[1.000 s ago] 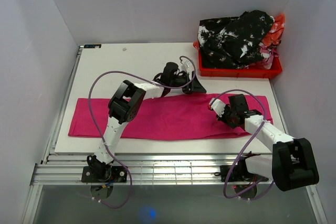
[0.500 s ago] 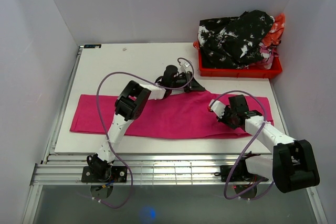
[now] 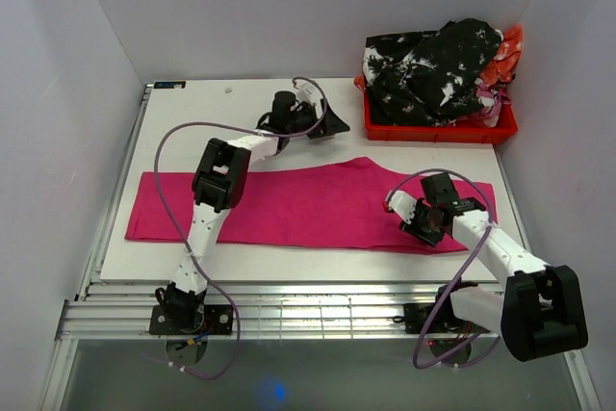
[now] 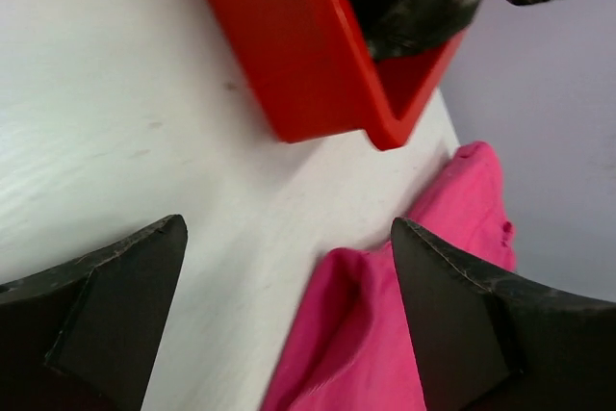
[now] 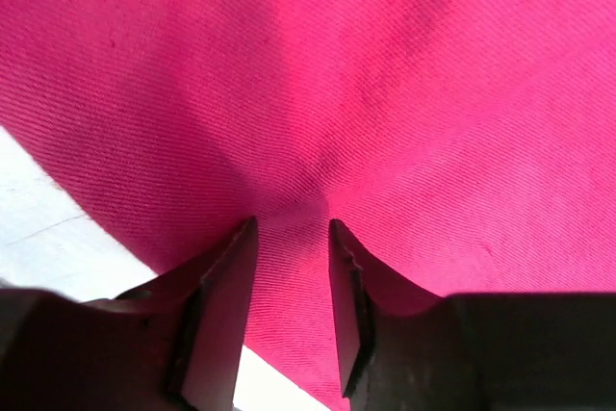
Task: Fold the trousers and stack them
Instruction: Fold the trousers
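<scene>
The magenta-pink trousers [image 3: 289, 204] lie spread flat in a long band across the table. In the top view my left gripper [image 3: 325, 122] is open and empty, over bare table just beyond the trousers' far edge. In the left wrist view it [image 4: 289, 267] has its jaws wide apart, with a raised fold of the trousers [image 4: 385, 353] below them. My right gripper [image 3: 423, 225] is near the trousers' right end at the near edge. In the right wrist view it [image 5: 294, 228] is partly open and opening around a pinched ridge of the pink cloth [image 5: 385, 74].
A red plastic crate [image 3: 438, 130] stands at the back right, heaped with black-and-white patterned clothes [image 3: 433, 64]. Its corner [image 4: 318, 74] is close ahead of my left gripper. Walls close in the table on three sides. The metal rail [image 3: 289, 300] runs along the near edge.
My left gripper has moved back and left, off the trousers' far edge, leaving a small hump there. My right gripper has shifted slightly toward the near edge with the cloth.
</scene>
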`<state>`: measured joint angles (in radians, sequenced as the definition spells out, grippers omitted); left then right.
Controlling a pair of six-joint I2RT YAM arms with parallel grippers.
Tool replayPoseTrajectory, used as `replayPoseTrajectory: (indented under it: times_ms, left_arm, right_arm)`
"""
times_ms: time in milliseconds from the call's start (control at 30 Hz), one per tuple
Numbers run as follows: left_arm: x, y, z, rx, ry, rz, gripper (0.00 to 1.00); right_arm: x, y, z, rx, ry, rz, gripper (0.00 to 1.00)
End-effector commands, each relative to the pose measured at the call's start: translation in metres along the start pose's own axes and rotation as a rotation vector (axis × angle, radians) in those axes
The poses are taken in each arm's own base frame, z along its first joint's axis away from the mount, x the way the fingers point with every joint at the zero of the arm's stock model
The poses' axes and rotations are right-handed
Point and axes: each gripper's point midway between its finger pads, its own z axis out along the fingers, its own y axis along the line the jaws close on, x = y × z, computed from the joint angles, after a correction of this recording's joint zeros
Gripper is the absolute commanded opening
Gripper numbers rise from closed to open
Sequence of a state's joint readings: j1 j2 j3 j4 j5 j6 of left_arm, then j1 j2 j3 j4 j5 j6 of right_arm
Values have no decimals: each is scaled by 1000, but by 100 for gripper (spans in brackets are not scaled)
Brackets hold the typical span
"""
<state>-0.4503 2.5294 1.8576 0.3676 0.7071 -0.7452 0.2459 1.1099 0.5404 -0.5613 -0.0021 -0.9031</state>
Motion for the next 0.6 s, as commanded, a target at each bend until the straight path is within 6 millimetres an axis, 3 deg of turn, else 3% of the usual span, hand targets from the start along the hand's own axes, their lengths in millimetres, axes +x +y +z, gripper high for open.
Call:
replayPoseTrajectory:
  times_ms: [0, 33, 67, 100, 167, 200, 233, 267, 300, 333, 400, 433, 500, 533, 567]
  left_arm:
    - [-67, -41, -52, -18, -53, 190, 98]
    - [-71, -32, -72, -51, -45, 182, 98]
    - [-84, -48, -89, -65, -49, 208, 98]
    - [-69, -34, -107, -142, 37, 188, 98]
    - [-72, -24, -142, -227, 76, 194, 98]
    - [-69, -34, -168, -280, 109, 180, 98]
    - [-61, -15, -194, -339, 130, 184, 98]
    - [-57, -13, -214, -367, 136, 172, 98]
    - [-65, -20, -250, -402, 105, 164, 98]
    - [-58, -14, -270, -433, 114, 148, 98]
    - [-17, 1, -309, -509, 213, 32, 98]
    - [-14, 13, -339, -561, 204, -8, 98]
    - [25, 28, -371, -619, 298, -50, 91]
    - [30, 40, -397, -708, 292, -63, 90]
    - [39, 47, -410, -747, 303, -71, 88]
  right_arm:
    - [-20, -9, -19, -50, -31, 94, 43]
    - [-24, -9, -23, -74, -46, 114, 47]
    - [-29, -22, -29, -63, -60, 147, 50]
    - [-31, -27, -32, -62, -64, 172, 54]
    - [-22, -30, -33, -97, -48, 234, 63]
    - [-21, -36, -36, -100, -52, 233, 66]
    - [-14, -33, -37, -136, -44, 264, 71]
    - [-10, -33, -34, -160, -31, 276, 73]
    - [-8, -34, -34, -173, -26, 278, 74]
    - [0, -35, -33, -184, -15, 310, 74]
    - [10, -32, -27, -231, 37, 337, 74]
    - [14, -33, -25, -237, 55, 349, 74]
    - [29, -39, -20, -247, 99, 397, 74]
    - [33, -44, -19, -242, 107, 411, 74]
    - [47, -46, -14, -248, 153, 429, 74]
